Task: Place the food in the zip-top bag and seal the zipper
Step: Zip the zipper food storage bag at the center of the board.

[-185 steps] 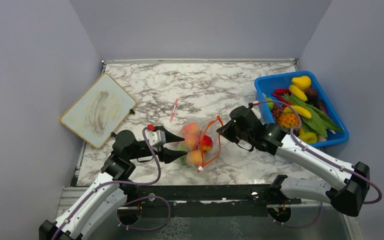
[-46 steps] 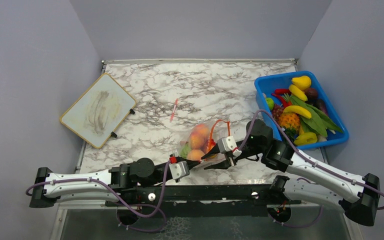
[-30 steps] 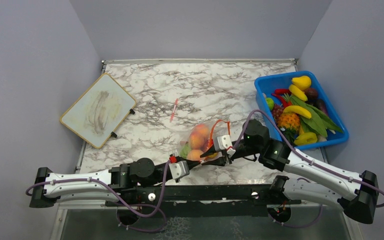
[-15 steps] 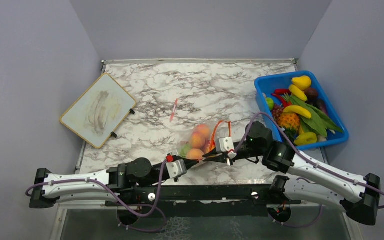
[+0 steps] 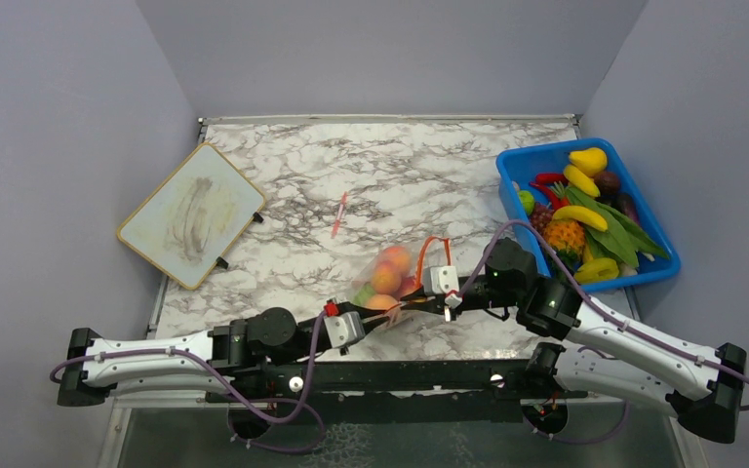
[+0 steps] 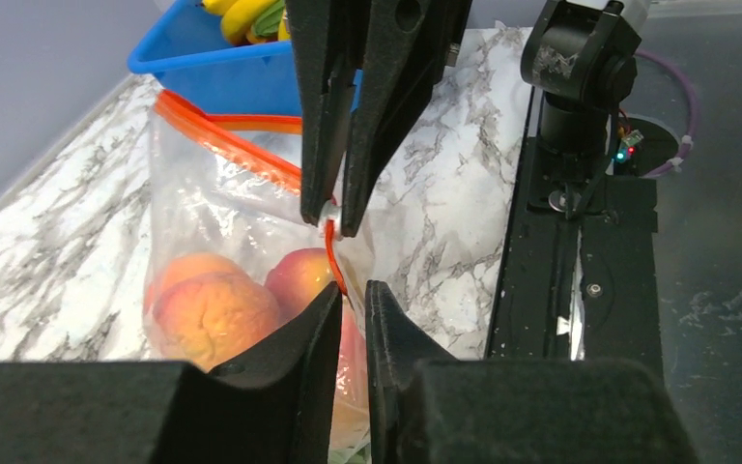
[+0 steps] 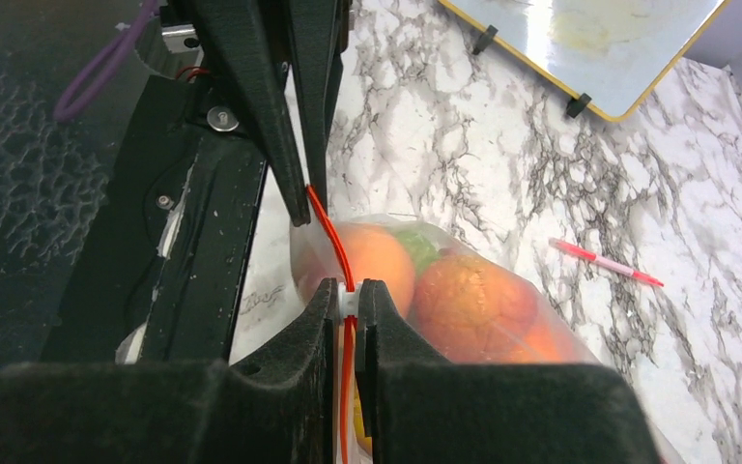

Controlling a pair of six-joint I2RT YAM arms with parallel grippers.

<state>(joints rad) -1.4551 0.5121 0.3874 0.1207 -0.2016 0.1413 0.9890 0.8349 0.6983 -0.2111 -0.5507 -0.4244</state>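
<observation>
The clear zip-top bag lies at the near middle of the table with the food in it: orange round fruits and a green one. Its red-orange zipper loops up on the right side. My left gripper is slightly open at the bag's near mouth corner; its fingertips stand just apart around the plastic beside the zipper. My right gripper faces it tip to tip. In the right wrist view it is shut on the white slider on the zipper. The watermelon slice is hidden.
A blue bin of toy produce stands at the right, just beyond my right arm. A pink stick lies mid-table. A yellow-framed whiteboard lies at the left. The black base rail runs just below both grippers.
My right gripper was shut at the bag's zipper; it is now shut on the zipper slider and has edged left toward my left gripper. My left arm has moved and nearly shut its gripper, low along the front.
</observation>
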